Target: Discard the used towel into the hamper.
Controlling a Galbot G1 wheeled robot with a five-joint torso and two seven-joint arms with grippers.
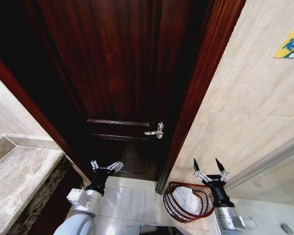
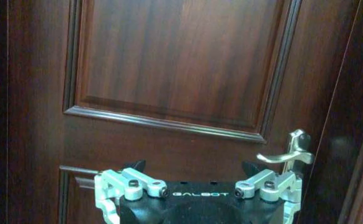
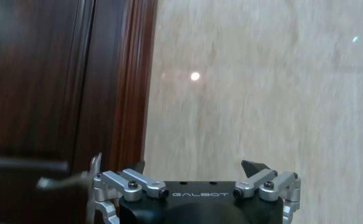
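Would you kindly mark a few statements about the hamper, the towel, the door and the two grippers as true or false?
1. The hamper stands on the floor by the door frame. True.
2. The hamper is empty. False: a white towel lies inside it.
3. The right gripper is clamped on the towel. False: it is open, holding nothing, raised beside the hamper.
4. The left gripper is open and faces the door. True.
5. The door handle is silver. True.
6. The left gripper grips the door handle. False: it is apart from the handle.
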